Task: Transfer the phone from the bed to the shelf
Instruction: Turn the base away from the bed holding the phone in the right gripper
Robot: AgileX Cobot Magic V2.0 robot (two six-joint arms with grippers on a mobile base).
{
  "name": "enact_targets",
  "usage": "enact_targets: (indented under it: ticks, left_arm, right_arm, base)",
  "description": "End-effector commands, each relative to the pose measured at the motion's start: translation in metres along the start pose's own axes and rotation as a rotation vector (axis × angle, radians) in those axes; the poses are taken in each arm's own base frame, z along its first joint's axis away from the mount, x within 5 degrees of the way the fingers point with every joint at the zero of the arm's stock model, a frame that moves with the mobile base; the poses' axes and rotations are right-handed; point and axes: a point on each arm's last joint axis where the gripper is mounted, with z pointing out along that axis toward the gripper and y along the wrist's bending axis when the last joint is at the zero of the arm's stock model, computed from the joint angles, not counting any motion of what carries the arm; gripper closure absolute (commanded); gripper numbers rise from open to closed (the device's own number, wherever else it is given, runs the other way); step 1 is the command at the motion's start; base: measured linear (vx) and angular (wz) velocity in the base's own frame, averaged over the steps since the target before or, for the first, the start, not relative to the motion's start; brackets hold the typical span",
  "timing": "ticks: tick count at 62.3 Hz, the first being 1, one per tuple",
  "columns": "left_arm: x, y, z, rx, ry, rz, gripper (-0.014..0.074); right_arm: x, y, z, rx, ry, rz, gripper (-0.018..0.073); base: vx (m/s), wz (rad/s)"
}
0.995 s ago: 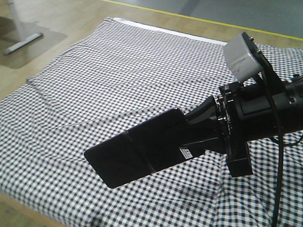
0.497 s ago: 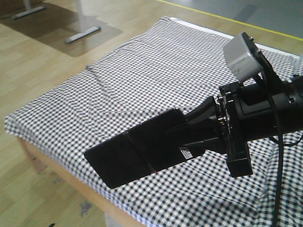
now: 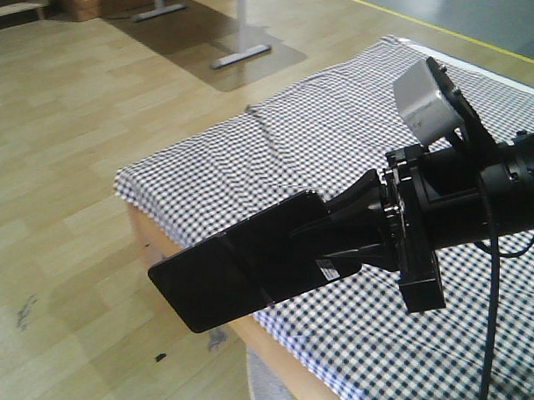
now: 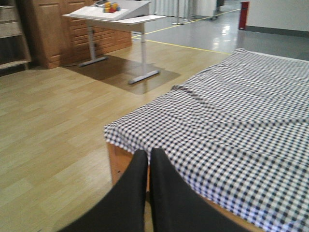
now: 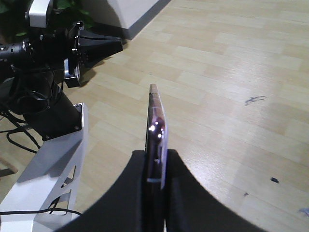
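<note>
Right jaws clamped on one end of the phone (image 3: 238, 274), which is held in the air just beyond the bed (image 3: 339, 141) corner, over the floor (image 3: 67, 158). Left jaws pressed together, empty.

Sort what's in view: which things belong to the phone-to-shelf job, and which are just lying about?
Job: phone; right gripper, shut on it; bed.
Lying about: white desk; wooden cabinet; left gripper, shut and empty.

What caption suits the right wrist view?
Right claw clamps the thin, pink-edged black phone edge-on above the pale wooden plank floor.
</note>
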Motion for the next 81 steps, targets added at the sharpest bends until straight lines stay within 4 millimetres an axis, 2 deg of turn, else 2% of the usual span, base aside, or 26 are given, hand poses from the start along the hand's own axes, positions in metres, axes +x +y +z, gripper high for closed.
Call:
enact_targets:
  ticks: [1, 81]
  left_arm:
    - [-0.0062, 0.0008, -0.0005, -0.009, -0.074, -0.013, 0.0596]
    - [-0.0062, 0.0008, -0.0005, -0.009, -0.074, -0.013, 0.0596]
  right_arm:
    - [-0.014, 0.017, -0.0087, -0.079, -0.083, -0.018, 0.056]
    - [-0.014, 0.017, -0.0087, -0.079, -0.083, -0.018, 0.056]
  base:
    - [-0.11, 0.43]
    - [-0.1, 0.39]
